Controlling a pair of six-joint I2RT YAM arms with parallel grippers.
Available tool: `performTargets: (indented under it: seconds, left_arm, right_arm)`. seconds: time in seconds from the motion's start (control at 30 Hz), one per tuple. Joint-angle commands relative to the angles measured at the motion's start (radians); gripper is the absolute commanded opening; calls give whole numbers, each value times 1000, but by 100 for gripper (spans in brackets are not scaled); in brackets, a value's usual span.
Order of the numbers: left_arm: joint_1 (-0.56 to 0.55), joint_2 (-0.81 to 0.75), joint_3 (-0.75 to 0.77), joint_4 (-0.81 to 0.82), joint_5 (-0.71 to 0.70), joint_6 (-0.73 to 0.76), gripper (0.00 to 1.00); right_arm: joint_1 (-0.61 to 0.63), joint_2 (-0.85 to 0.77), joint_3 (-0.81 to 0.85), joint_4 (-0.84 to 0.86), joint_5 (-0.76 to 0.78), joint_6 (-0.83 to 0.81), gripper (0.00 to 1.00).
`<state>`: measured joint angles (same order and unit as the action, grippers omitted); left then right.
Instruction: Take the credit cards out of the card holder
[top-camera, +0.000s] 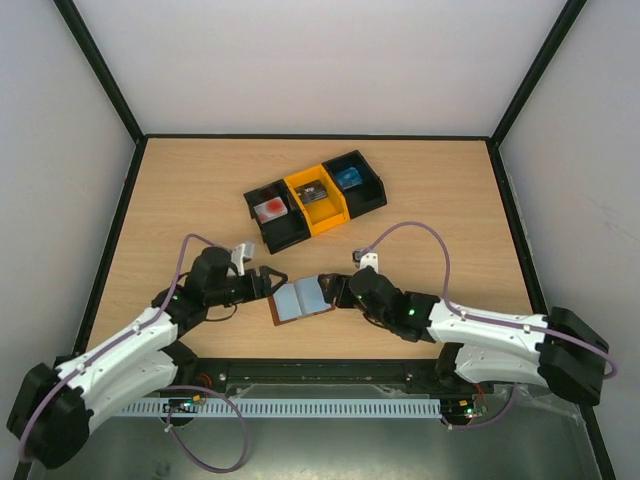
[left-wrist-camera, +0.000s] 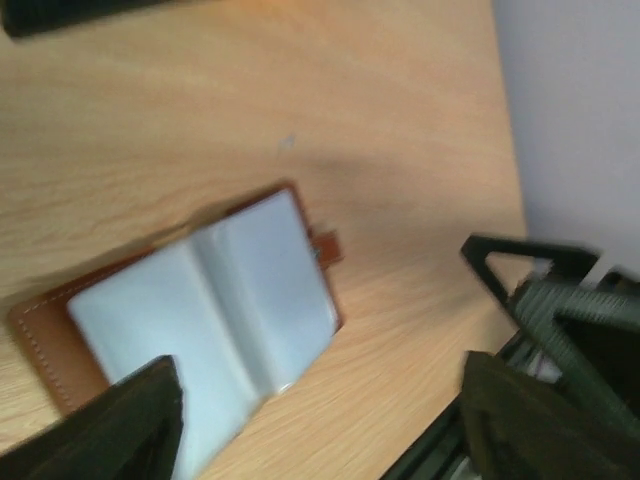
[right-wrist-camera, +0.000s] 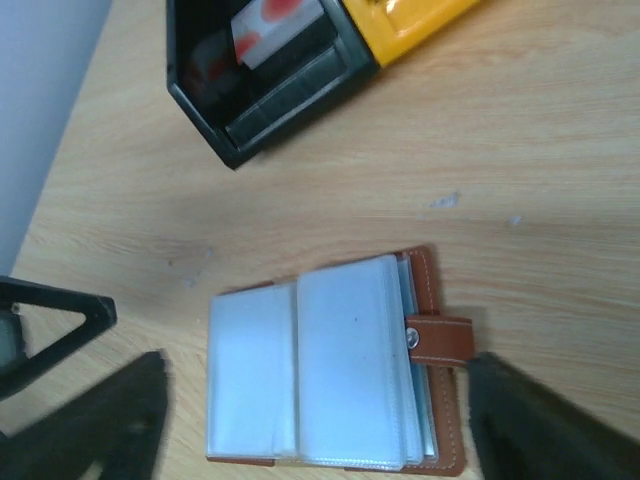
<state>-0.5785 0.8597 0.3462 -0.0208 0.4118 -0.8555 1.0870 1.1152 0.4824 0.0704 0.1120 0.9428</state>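
Lying between left tool (top-camera: 268, 282) and right tool (top-camera: 338, 286): card holder (top-camera: 300, 299)

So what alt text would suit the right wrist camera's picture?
A brown leather card holder lies open on a wooden table, pale clear sleeves facing up, between the blurred dark fingers of the right gripper. A black bin and a yellow bin sit beyond it.

A robotics lab test cell: a pale wood-grain table (top-camera: 200, 200) is boxed in by white panels (top-camera: 330, 60) on a black frame (top-camera: 102, 70). A left arm (top-camera: 120, 355) and right arm (top-camera: 490, 335) are bolted at 6 o'clock. Small plastic bins (top-camera: 316, 200) sit toward 12 o'clock.
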Motion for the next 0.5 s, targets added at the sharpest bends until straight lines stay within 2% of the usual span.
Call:
performTargets:
  seconds: [0.0,0.03,0.07,0.3,0.47]
  left_arm:
    - [0,-92,90,-171,-123,57,94]
    - [-1,-108,106,-197,-155,67,99]
    - [0,-122,120,-217,-183,76,100]
    - [0,-221,257,-300,-247,120,100]
    - [0,-357,302,-290,-312,152,100]
  right_arm:
    - [6,-99,6,-94,108,-33,99]
    - [4,-118,16,-117,123,-42,98]
    - [4,-135,31,-140,134,-54,98]
    - [4,-295,107,-250,154,-78,98]
    - [4,-432,149,-325,208,-55,98]
